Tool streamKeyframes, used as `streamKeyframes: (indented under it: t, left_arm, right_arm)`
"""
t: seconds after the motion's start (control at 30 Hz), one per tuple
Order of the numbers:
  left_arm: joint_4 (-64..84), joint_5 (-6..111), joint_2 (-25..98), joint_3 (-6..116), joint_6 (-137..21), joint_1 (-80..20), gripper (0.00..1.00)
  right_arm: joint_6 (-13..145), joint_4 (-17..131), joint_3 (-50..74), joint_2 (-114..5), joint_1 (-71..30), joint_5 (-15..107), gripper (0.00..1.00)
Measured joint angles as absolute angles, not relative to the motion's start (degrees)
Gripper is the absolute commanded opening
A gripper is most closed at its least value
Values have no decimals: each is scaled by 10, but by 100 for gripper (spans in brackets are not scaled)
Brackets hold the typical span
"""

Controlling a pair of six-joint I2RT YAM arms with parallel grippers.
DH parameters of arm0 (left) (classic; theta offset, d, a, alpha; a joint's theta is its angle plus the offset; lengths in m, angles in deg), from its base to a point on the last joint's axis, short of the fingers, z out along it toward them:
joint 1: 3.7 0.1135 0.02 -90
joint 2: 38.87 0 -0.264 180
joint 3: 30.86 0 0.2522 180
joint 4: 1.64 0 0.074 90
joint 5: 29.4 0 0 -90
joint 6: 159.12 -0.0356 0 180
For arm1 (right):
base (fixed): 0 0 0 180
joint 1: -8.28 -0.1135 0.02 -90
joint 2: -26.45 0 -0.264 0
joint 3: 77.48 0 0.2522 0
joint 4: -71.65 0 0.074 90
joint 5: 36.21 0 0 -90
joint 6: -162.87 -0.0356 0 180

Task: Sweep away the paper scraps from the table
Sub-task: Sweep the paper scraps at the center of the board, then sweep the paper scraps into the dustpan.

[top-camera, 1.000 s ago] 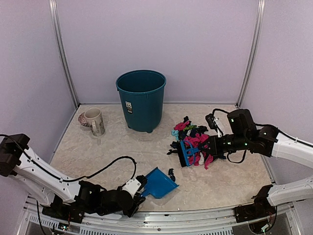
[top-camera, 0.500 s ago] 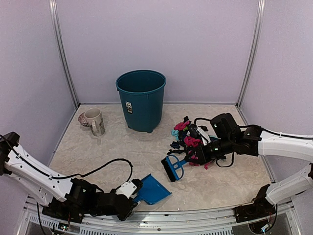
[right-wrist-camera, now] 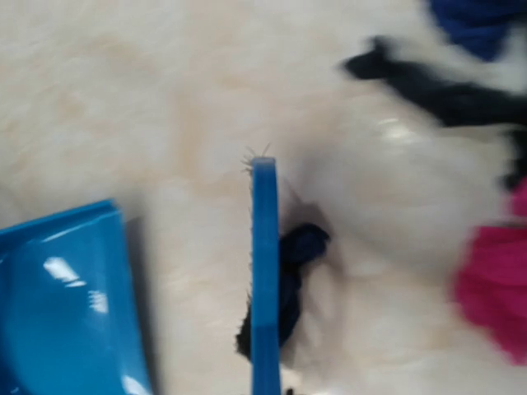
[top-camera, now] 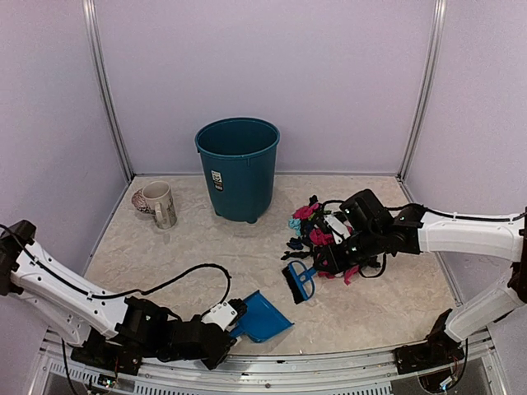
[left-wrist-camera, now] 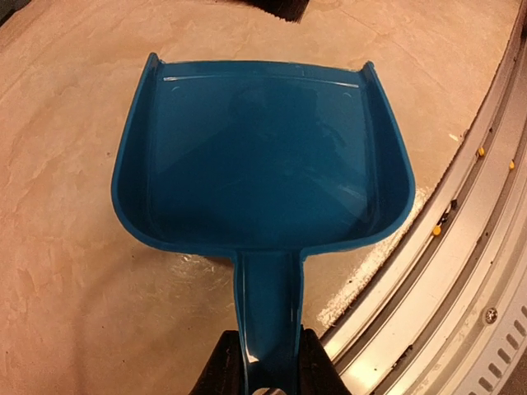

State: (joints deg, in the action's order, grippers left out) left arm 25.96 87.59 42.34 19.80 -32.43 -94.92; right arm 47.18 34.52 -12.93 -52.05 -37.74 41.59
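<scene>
Right wrist view blurs, cutting off the brush (right-wrist-camera: 264, 271) that the right gripper (top-camera: 325, 263) jaws clasp. The left gripper (left-wrist-camera: 268, 370) jaws pinch the dustpan (left-wrist-camera: 263, 164) handle beside the table (top-camera: 206, 243) rail. The paper scraps (top-camera: 321, 236) heap mid-right, with open table to their left.

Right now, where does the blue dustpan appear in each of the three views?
Top external: the dustpan lies low in the centre, near the front rail.
Left wrist: it fills the middle, its handle between the fingers of the left gripper.
Right wrist: only a part shows, in the bottom left corner.
Shared landmark: the brush, just beyond the pan's mouth; its blue back stands in the centre of the right wrist view.
</scene>
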Motion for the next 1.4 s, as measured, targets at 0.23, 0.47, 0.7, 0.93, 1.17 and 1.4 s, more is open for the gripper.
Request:
streamKeyframes:
  t: [0.23,0.47,0.7,0.93,1.17,1.4]
  left_arm:
    - [208,854,452,200,-369,-890,14]
    - [150,825,512,240,-415,-835,13]
    - [103,791,599,293,-461,-799,11]
    - [90,777,664,348,-488,-788,10]
    - [96,773,696,394,-498,-780,10]
    - [122,773,713,425,-501,-775,10]
  right_arm:
    - [499,310,-119,-509,-327,492,0]
    - [521,282,-99,-479,-312,530,0]
    - [539,221,-25,-417,-311,578,0]
    - [568,182,5,-372,-298,718,0]
    - [603,210,-69,-427,-283,836,0]
    - [649,300,-91,-499,-282,838,0]
